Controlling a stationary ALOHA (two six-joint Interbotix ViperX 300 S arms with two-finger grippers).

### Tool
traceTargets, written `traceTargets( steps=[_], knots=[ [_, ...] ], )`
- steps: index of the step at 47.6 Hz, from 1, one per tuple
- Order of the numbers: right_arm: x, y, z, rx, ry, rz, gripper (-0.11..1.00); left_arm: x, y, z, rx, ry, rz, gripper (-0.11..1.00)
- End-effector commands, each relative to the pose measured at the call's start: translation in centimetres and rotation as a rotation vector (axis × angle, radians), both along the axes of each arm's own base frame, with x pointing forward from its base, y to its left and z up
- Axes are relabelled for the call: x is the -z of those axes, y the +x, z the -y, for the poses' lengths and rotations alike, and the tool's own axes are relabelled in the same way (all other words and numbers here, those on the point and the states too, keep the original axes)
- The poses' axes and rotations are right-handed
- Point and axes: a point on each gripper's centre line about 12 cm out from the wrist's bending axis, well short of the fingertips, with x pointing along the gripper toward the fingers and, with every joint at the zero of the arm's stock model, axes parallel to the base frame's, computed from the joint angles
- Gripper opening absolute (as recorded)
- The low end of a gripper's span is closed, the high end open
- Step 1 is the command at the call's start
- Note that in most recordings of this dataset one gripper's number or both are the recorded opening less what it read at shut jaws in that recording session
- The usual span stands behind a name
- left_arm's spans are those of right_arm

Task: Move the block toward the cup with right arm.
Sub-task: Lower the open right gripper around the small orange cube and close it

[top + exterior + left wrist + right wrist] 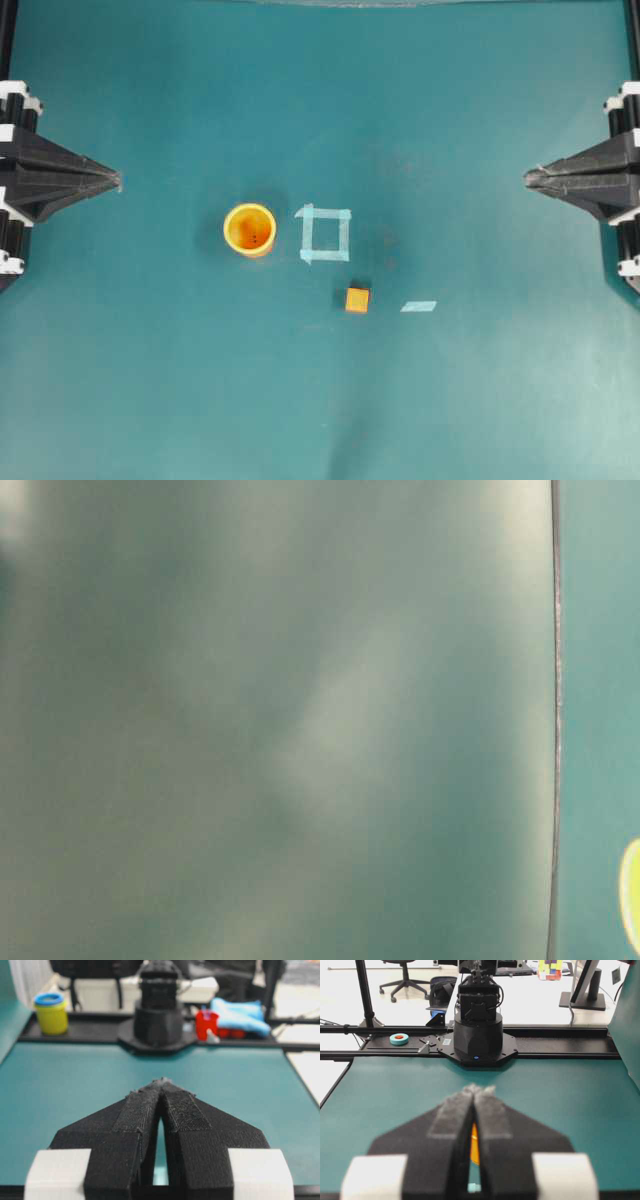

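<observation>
Two grippers sit parked at opposite edges of the teal table (150, 380), both with fingertips pressed together and nothing between them. In the overhead view the left gripper (118, 182) points in from the 9 o'clock edge and the right gripper (527, 178) points in from the 3 o'clock edge; each is a black wedge tapering to a closed point, well apart from everything in the middle of the table. The left wrist view confirms the left gripper (161, 1081) clenched, its black textured fingers (135, 1115) meeting at the tips. The right wrist view shows the same for the right gripper (476, 1090), with a sliver of orange visible through the narrow slot behind the tips.

From the table's centre, the cup (249, 229) stands upright toward 9 o'clock, its yellow rim and darker orange inside facing up. Just beside it, at its 3 o'clock, lies a pale blue tape square (325, 234), near the cup but not touching it. The block (357, 300) rests on the table at about 5 o'clock from the tape square, close to its lower right corner yet apart from it, and well apart from the cup. A short pale blue tape strip (419, 306) lies near the block at its 3 o'clock.

The table-level view is a blur of grey-green; only a yellow sliver at its right edge shows.
</observation>
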Motion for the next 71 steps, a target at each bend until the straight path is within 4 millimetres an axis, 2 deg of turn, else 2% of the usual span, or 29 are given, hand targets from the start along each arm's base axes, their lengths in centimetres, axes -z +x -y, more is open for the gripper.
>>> traceTargets(
  steps=[1,11,21,33,37,47,54,60,71],
  knots=[
    [-0.9,0.2,0.1,0.006,0.000,0.020,0.00,-0.6,0.3,0.0,-0.001,0.003,-0.011,-0.01],
    [-1.3,1.4,0.1,0.006,0.016,-0.067,0.00,-0.3,0.4,0.0,0.001,0.003,-0.032,0.00],
    [-1.4,3.5,0.2,0.007,0.032,-0.187,0.00,-0.3,0.4,0.0,-0.001,0.003,-0.034,0.00],
    [-0.4,6.1,0.1,0.006,0.036,-0.325,0.01,0.0,0.4,0.0,-0.001,0.003,-0.055,0.00],
    [-0.1,6.9,0.1,0.007,0.039,-0.357,0.08,0.1,0.4,0.0,-0.001,0.001,-0.066,0.00],
    [1.2,8.8,0.1,0.008,0.042,-0.422,0.42,0.4,0.4,0.0,-0.001,0.001,-0.091,0.00],
    [2.3,10.3,0.1,0.010,0.061,-0.483,0.60,0.5,0.4,0.0,-0.001,0.001,-0.094,0.00],
    [3.5,11.6,0.1,0.013,0.076,-0.559,0.65,0.4,0.4,0.0,-0.001,0.001,-0.092,0.00],
    [5.6,14.3,-0.9,0.002,0.134,-0.726,0.65,0.4,0.4,0.0,-0.001,0.003,-0.092,0.00]
  ],
)
